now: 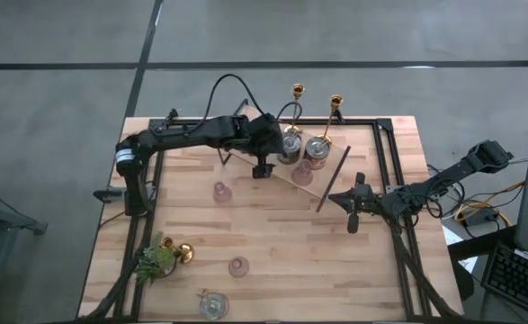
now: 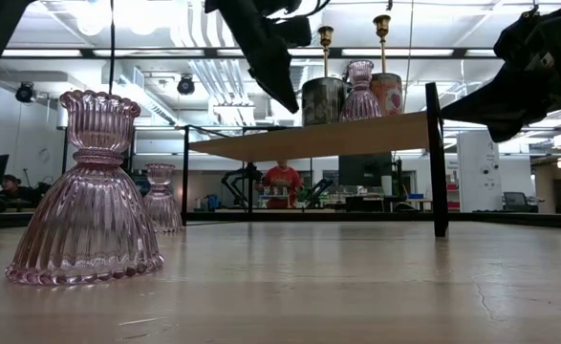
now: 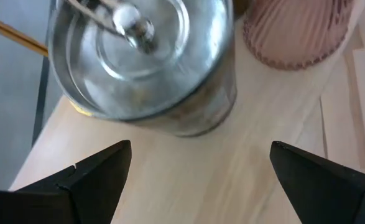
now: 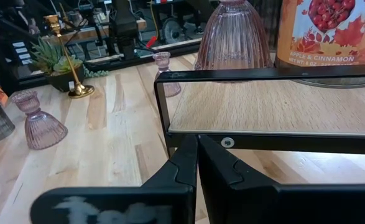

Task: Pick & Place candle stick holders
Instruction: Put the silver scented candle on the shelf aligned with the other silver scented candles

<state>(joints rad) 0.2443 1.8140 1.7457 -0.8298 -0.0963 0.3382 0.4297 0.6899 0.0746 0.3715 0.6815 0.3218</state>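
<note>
Near edge of the surface (image 1: 272, 225): silvery-glass holder (image 1: 213, 306), pink glass cup (image 1: 238, 266), gold candlestick (image 1: 183, 254) beside the plant (image 1: 156, 261). Mid-surface: another pink cup (image 1: 222, 192); right hand (image 1: 354, 219) shut, empty, just in front of the raised shelf (image 1: 322, 175). Far side: left hand (image 1: 262, 169) wide open, empty, above the shelf beside a silvery holder (image 1: 290, 142); a candle jar (image 1: 317, 148), pink cup (image 1: 303, 171) and two gold candlesticks (image 1: 297, 91) close by.

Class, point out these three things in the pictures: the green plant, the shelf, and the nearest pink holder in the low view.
Plant (image 1: 156, 260), high view, on its leaves.
Shelf (image 2: 356, 136), low view, on the board's front edge.
Pink holder (image 2: 87, 215), low view, on its ribbed skirt.
</note>
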